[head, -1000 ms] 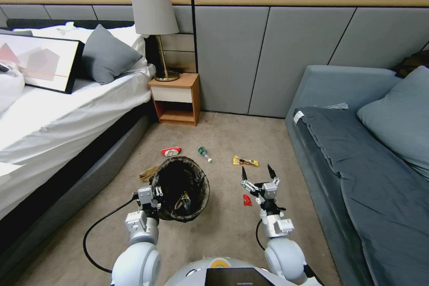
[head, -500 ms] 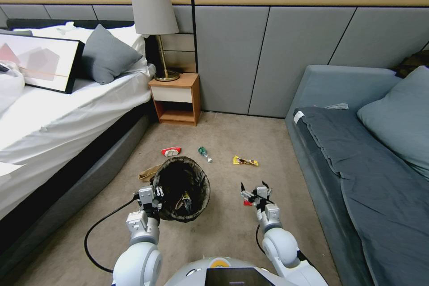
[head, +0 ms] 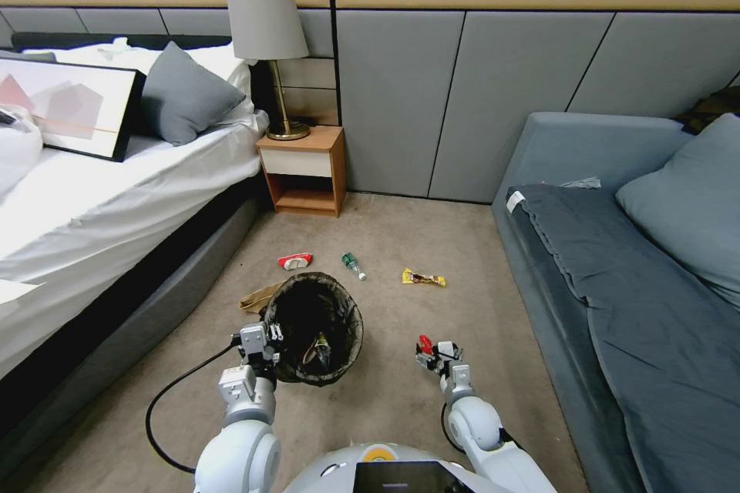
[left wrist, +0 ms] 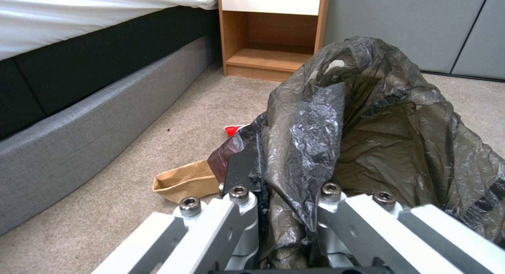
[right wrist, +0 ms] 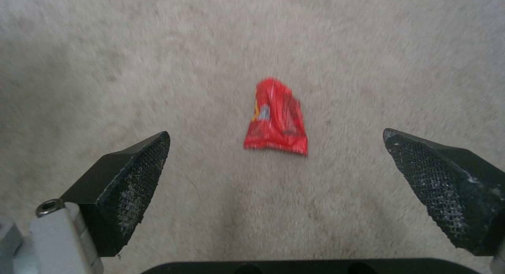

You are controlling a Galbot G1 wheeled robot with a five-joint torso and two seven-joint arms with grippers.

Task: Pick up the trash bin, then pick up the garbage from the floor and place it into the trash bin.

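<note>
- Beige carpet (head: 385, 408) covers the floor between a bed (head: 116, 192) and a grey sofa (head: 617, 285); a wooden nightstand (head: 304, 169) stands against the wall panels.
- Left gripper (head: 258, 339): pressed together on the near-left rim of the trash bin (head: 312, 323), pinching the black bag liner (left wrist: 337, 120).
- Brown paper bag (head: 257, 297): on the carpet, touching the bin's far-left side.
- Red-white packet (head: 295, 260) and small bottle (head: 353, 265): on the carpet just beyond the bin.
- Yellow wrapper (head: 423, 277): beyond and right of the bin.
- Right gripper (head: 433, 353): right of the bin, low over the carpet, fingers (right wrist: 124, 187) spread wide either side of a red wrapper (right wrist: 276, 118), not touching it.
</note>
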